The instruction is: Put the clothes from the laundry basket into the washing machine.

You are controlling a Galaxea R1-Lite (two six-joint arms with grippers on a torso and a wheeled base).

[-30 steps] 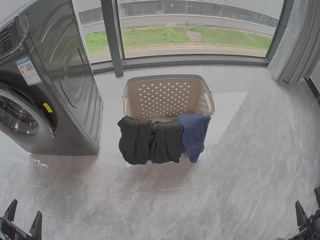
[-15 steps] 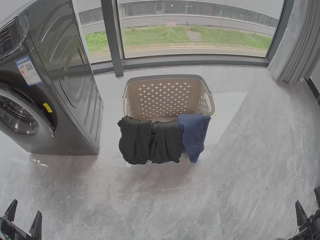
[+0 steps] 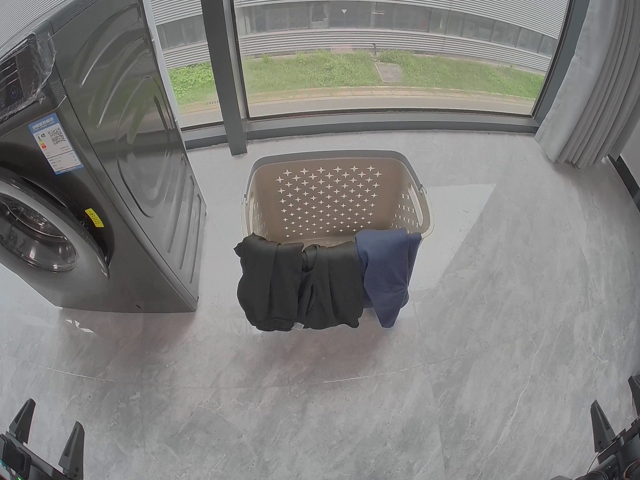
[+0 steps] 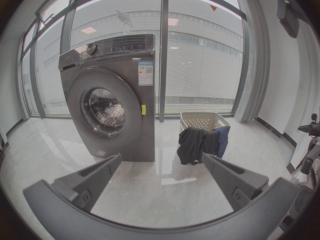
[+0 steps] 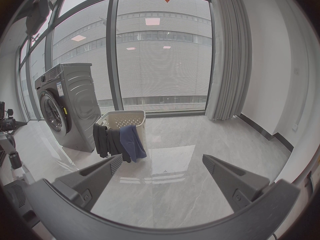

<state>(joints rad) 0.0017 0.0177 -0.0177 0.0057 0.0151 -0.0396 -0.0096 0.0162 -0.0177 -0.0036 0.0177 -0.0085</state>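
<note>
A beige laundry basket (image 3: 337, 195) stands on the floor ahead, with a black garment (image 3: 297, 288) and a blue garment (image 3: 387, 271) draped over its near rim. To its left stands the dark grey washing machine (image 3: 100, 168) with its round door (image 3: 37, 235) shut. My left gripper (image 3: 47, 438) sits open at the lower left, far short of the basket. My right gripper (image 3: 617, 411) sits open at the lower right. The left wrist view has the washing machine (image 4: 110, 100) and basket (image 4: 203, 120) beyond the left gripper (image 4: 160, 160); the right wrist view has the basket (image 5: 123, 119) beyond the right gripper (image 5: 160, 160).
A large window (image 3: 387, 41) runs behind the basket. A grey curtain (image 3: 597, 81) hangs at the far right. Grey tiled floor (image 3: 333, 401) lies open between me and the basket.
The head view has shifted very slightly, so everything sits a few pixels lower. Both grippers keep their place only in that view, having moved slightly along with me.
</note>
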